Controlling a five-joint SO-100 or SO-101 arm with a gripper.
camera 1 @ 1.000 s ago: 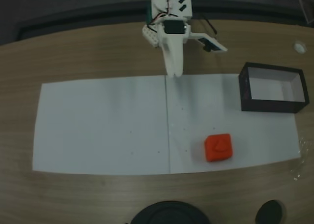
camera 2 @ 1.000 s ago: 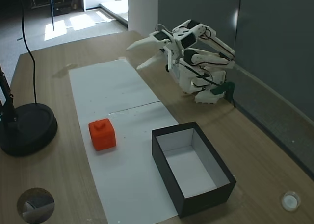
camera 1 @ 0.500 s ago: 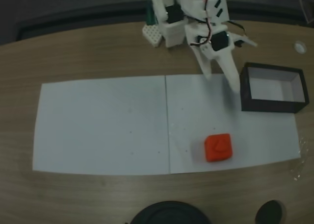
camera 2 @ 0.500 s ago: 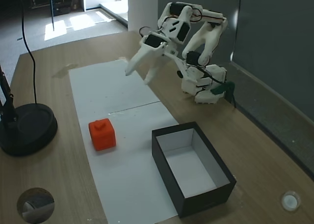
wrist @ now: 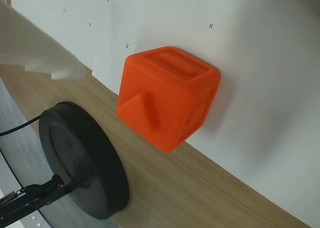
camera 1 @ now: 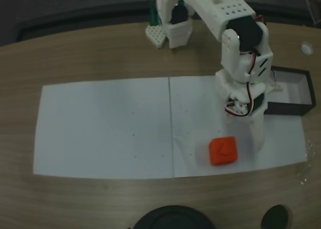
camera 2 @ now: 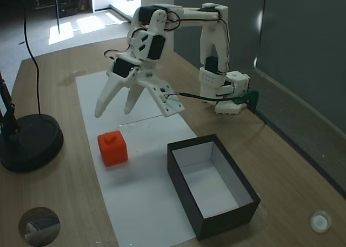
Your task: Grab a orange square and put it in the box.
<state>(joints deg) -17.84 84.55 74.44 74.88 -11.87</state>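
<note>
The tool [camera 2: 113, 113] hangs above the white paper [camera 2: 119, 95] with its two fingers spread apart and nothing between them; its tips point down, near the orange square [camera 2: 112, 148] but clear of it; the orange square [camera 1: 223, 151] sits on the paper close to the sheet's edge, well apart from the box [camera 2: 212, 186]; in the wrist view one white finger [wrist: 35, 56] juts in at the upper left; a black round base [wrist: 82, 160] rests on the table [camera 2: 59, 193] beside the orange square [wrist: 167, 96].
</note>
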